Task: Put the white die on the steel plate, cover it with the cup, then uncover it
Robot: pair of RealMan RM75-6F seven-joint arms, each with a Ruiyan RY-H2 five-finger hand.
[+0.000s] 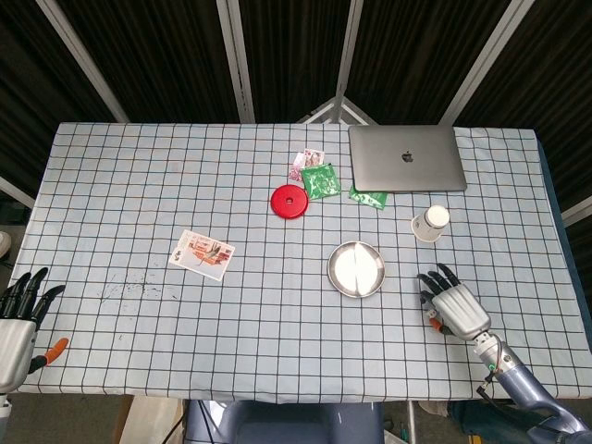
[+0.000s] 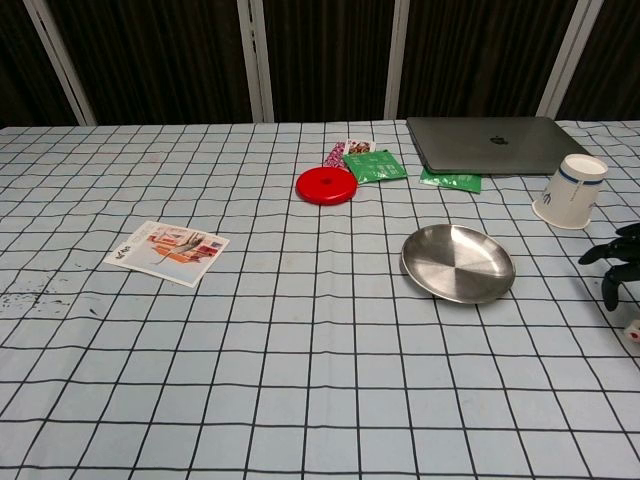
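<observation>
The right hand [image 1: 455, 307] is low beside the white die [image 2: 632, 335], fingers spread and empty (first step: pick-up), needing a pinch.

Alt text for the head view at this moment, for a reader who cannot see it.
Seen from above, the right hand is low, fingers spread, right of an empty steel plate on a checked tablecloth. A paper cup lies beyond it.

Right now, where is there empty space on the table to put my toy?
Bare cloth lies between the picture card and the steel plate, and along the near edge. It is crowded by the laptop, green packets and red disc.
</observation>
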